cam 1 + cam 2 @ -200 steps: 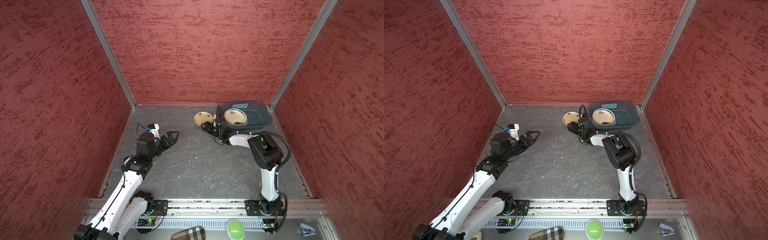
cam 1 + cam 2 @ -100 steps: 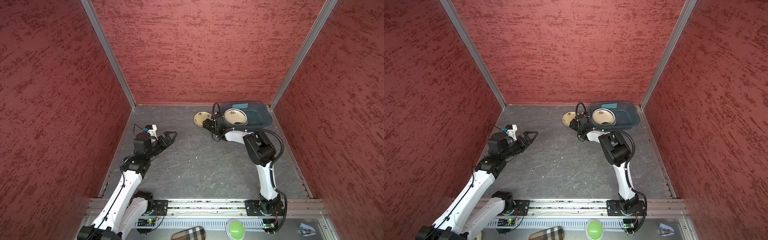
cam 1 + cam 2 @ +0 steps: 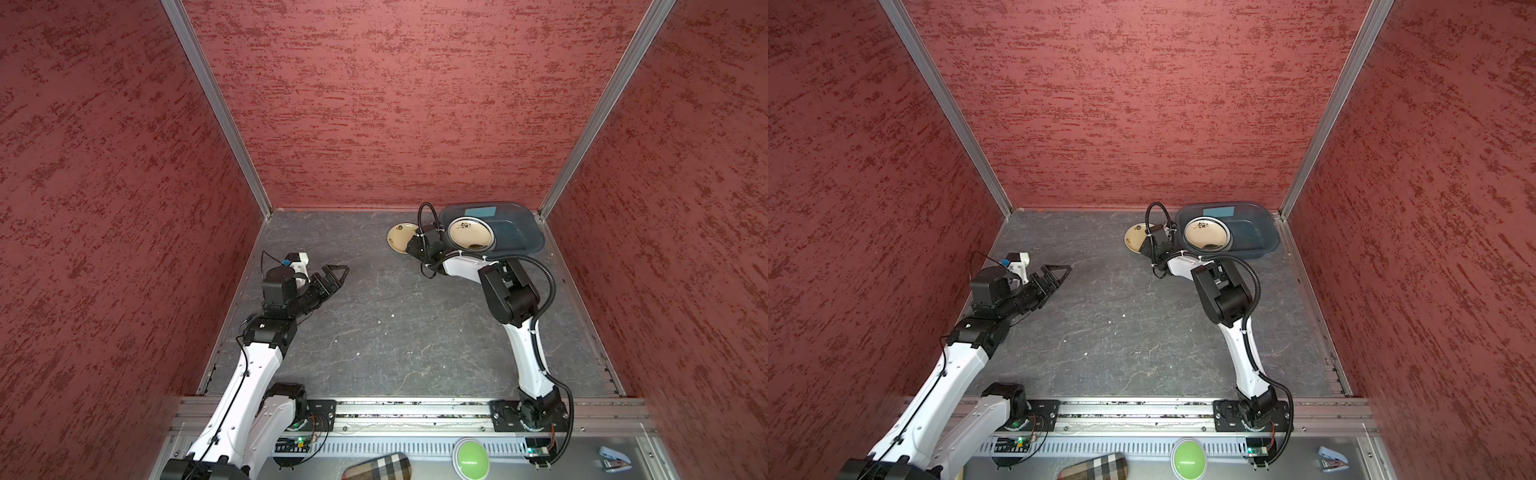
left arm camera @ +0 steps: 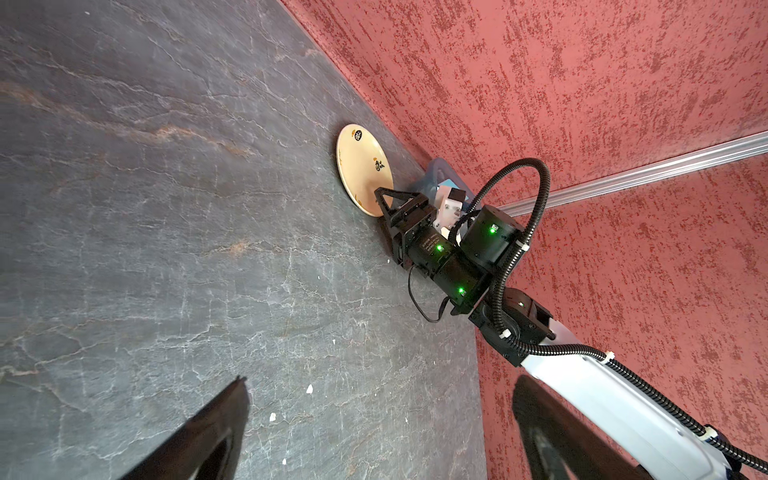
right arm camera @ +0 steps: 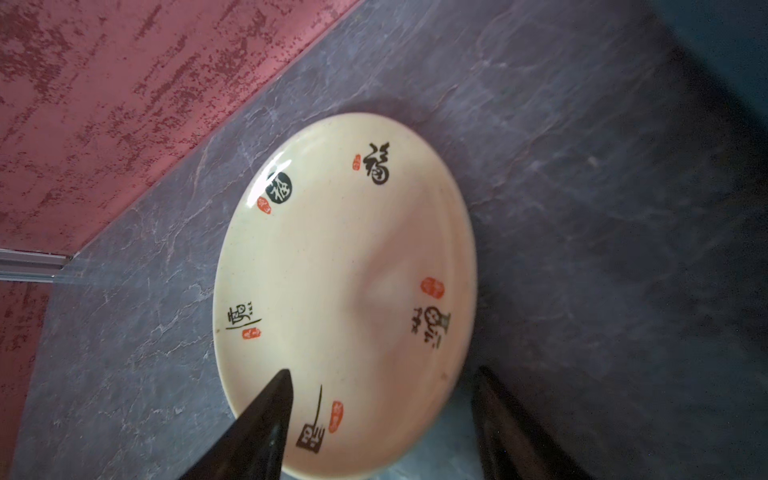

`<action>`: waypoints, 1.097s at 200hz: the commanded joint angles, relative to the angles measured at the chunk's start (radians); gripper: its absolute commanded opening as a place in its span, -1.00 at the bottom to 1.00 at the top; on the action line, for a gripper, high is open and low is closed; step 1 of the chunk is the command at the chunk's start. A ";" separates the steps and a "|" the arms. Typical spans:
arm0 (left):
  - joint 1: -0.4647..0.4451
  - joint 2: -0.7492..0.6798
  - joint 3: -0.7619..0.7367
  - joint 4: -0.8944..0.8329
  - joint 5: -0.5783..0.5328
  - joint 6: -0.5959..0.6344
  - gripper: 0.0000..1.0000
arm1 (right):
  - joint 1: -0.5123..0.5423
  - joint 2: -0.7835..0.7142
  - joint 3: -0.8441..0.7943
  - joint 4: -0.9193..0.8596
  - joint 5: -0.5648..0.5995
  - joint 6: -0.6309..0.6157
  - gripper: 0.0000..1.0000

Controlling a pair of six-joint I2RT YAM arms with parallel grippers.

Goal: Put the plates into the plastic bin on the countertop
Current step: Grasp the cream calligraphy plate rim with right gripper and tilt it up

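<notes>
A cream-yellow plate point(image 3: 399, 237) point(image 3: 1135, 240) point(image 4: 360, 164) point(image 5: 345, 270) with black and red characters lies flat on the dark grey countertop point(image 3: 395, 332), just left of the plastic bin point(image 3: 536, 243) point(image 3: 1268, 245). A second plate point(image 3: 470, 235) point(image 3: 1207, 235) lies inside the bin. My right gripper point(image 3: 414, 244) point(image 5: 382, 370) is low at the cream plate's near edge. It is open, with one finger point(image 5: 270, 411) over the plate and the other point(image 5: 498, 415) outside the rim. Over the left side of the countertop my left gripper point(image 3: 338, 272) point(image 4: 378, 380) hangs wide open and empty.
Red textured walls point(image 3: 395, 104) with aluminium corner posts close in three sides, and the bin sits in the back right corner. Small white crumbs point(image 3: 390, 315) dot the countertop. A metal rail point(image 3: 415, 411) carrying both arm bases runs along the front, with a green button point(image 3: 470, 455) below it.
My right gripper has slid forward over the cream plate's edge and its jaws have narrowed. The left arm has drifted slightly, still open.
</notes>
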 commanded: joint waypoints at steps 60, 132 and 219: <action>0.034 -0.017 -0.001 -0.042 0.024 0.017 0.99 | 0.001 0.083 0.125 -0.119 0.070 0.012 0.08; 0.041 -0.015 0.001 -0.043 0.022 0.013 0.99 | -0.004 0.126 0.185 -0.171 0.069 0.015 -0.15; 0.045 0.001 -0.001 -0.047 0.004 0.021 0.99 | -0.009 0.155 0.237 -0.195 0.076 0.011 -0.42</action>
